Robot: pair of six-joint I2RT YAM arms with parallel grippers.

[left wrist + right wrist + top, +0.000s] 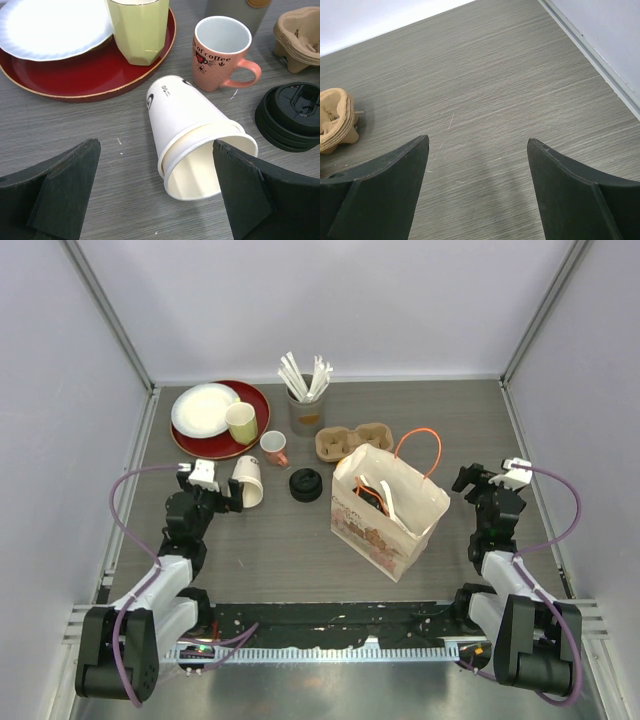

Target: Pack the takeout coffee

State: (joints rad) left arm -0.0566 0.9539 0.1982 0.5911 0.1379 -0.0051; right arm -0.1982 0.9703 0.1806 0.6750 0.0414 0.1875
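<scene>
Bench (300, 550) carries the paper bag (390, 510), open, right of centre. Paper cups (192, 135) lie nested on their side near the left edge, with the lids (306, 484) stacked just beside. Left pincer (156, 145) is spread at the cup mouth; advise closing gently to avoid crushing. Right pincer (478, 142) is spread and empty.

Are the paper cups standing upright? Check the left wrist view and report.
No, the paper cups lie nested on their side on the table, open mouth toward the camera.
</scene>
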